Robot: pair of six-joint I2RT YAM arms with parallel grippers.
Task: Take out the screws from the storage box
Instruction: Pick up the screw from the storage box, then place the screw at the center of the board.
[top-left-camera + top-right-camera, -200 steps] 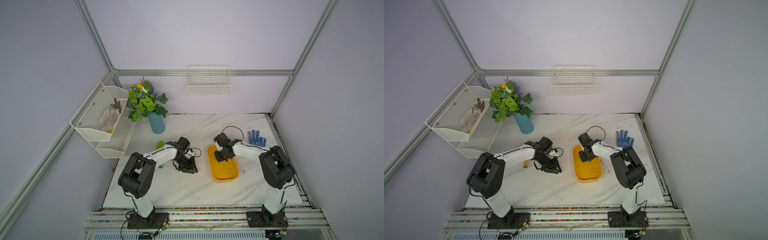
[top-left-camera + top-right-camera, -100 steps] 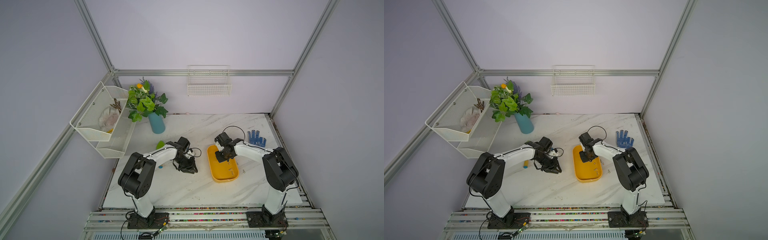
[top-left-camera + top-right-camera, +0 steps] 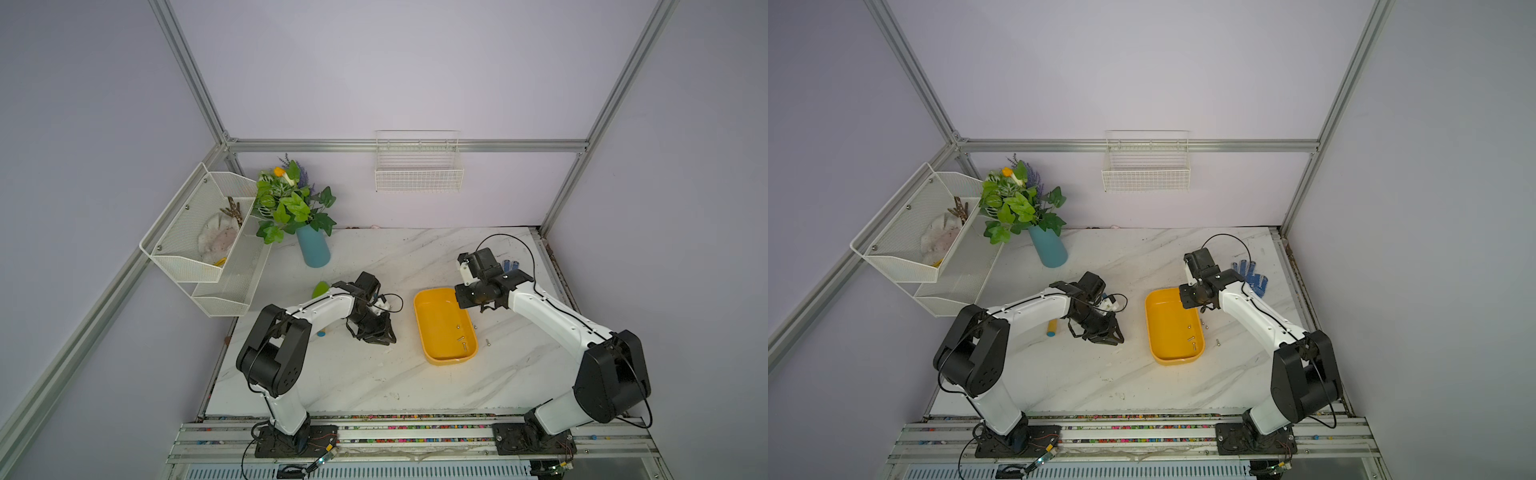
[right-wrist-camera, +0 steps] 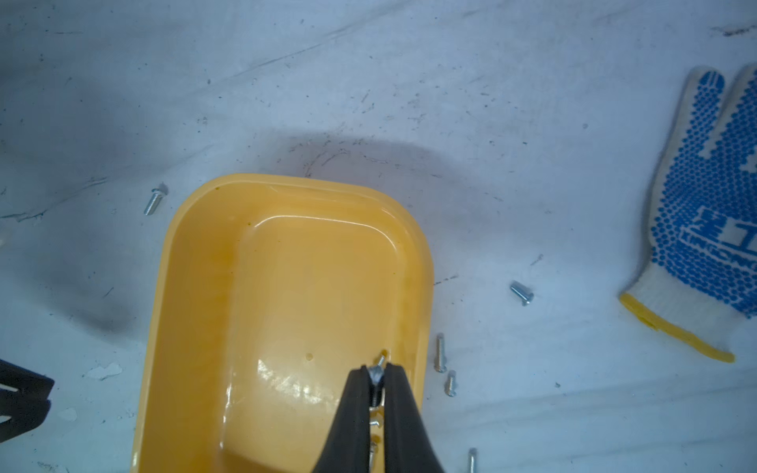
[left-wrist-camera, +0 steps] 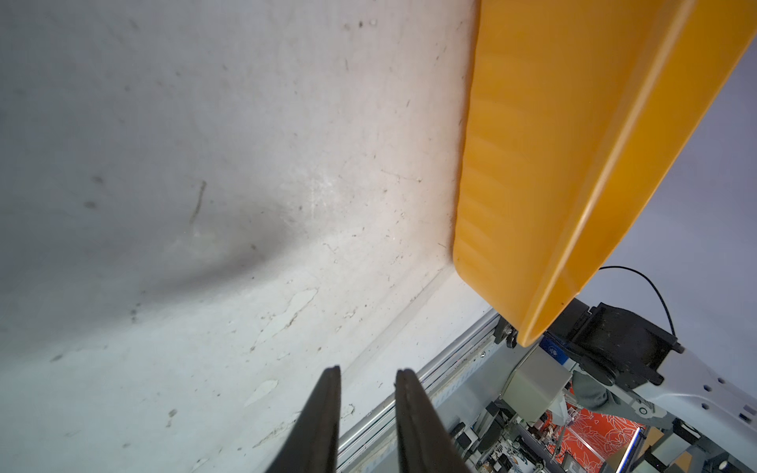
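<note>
Screws [image 4: 522, 293]: five lying out on table [image 4: 532, 123] around yellow box [image 4: 192, 286]; about three more inside. Right gripper [image 4: 376, 370] clamped on one screw [image 4: 381, 361], over box, not yet carried clear. Left gripper [image 5: 367, 372] slightly parted, empty, beside box. Judged past halfway.

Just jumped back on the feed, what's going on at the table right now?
The right gripper has its fingers pinched on one small screw, above the yellow box. Several other screws lie out on the table around the box, and a few screws are left inside. The left gripper holds nothing, fingers slightly apart, low over the table next to the box.
</note>
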